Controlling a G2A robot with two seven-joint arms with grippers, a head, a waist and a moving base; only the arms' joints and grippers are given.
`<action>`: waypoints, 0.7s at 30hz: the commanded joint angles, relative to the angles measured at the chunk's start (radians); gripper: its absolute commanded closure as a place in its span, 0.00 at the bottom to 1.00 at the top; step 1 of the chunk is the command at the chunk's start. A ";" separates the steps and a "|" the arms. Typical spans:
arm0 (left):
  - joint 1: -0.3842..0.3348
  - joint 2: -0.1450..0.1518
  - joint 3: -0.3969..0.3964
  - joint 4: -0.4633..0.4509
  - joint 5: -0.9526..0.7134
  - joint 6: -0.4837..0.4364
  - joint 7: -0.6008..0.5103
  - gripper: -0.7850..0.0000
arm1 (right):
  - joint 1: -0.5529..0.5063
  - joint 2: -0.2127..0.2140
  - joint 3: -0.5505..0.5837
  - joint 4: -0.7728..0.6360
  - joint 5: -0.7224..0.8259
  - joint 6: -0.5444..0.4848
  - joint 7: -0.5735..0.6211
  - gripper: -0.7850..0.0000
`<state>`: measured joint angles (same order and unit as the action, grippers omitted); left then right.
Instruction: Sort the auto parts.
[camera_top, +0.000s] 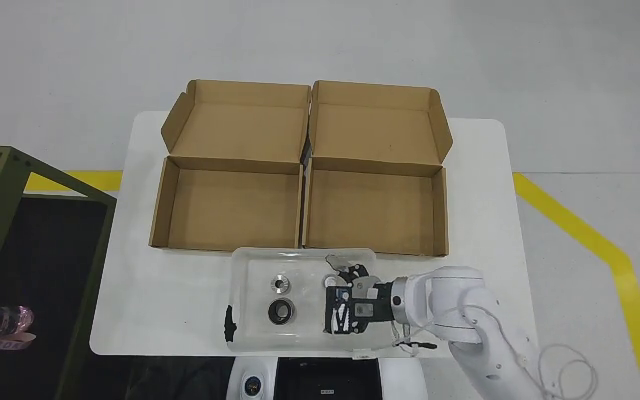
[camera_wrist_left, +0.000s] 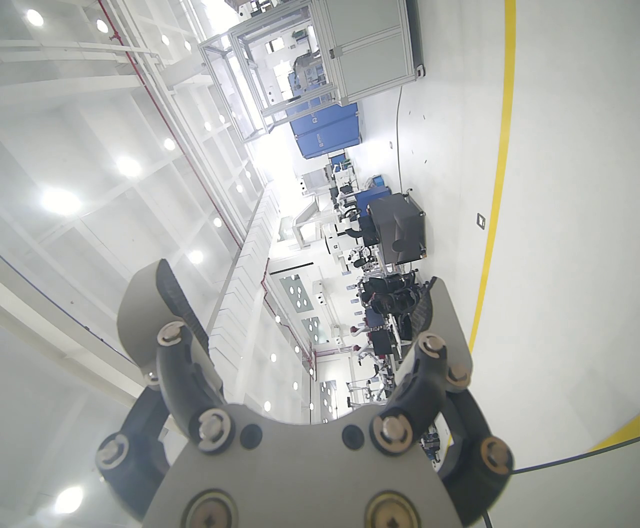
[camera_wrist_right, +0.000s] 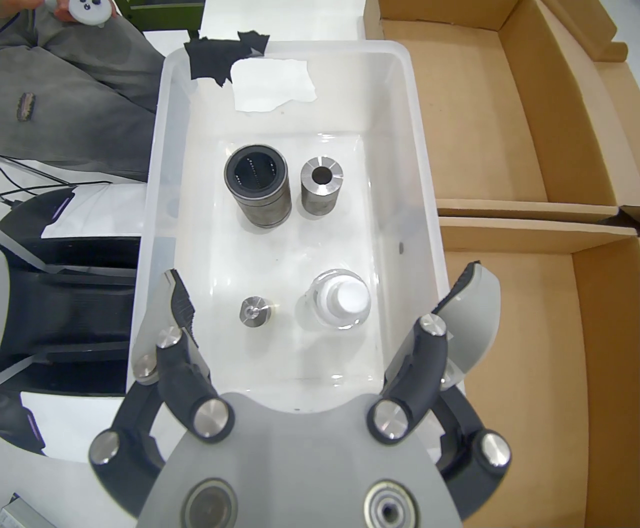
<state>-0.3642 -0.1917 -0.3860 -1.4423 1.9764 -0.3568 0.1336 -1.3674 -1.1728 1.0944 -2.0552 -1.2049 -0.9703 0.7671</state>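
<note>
Picking step; right gripper (camera_wrist_right: 324, 275) hangs wide open, empty, over the bin (camera_wrist_right: 417, 150); next calls for lowering onto the white-capped part (camera_wrist_right: 345, 300).

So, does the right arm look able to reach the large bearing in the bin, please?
Probably yes: the right gripper hangs open over the clear bin, and the large bearing stands upright with nothing over it.
</note>
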 joint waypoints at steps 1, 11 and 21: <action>0.000 0.000 0.000 0.000 0.000 0.000 0.000 0.00 | 0.008 0.001 -0.014 0.009 0.001 0.004 0.012 0.00; 0.000 0.000 0.000 0.000 0.000 0.000 0.000 0.00 | 0.048 0.009 -0.047 0.058 0.027 0.044 0.024 0.00; 0.000 0.000 0.000 0.000 0.000 0.000 0.000 0.00 | 0.070 0.018 -0.063 0.097 0.045 0.083 0.017 0.18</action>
<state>-0.3642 -0.1917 -0.3860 -1.4423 1.9764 -0.3568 0.1336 -1.2984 -1.1562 1.0314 -1.9607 -1.1605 -0.8908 0.7852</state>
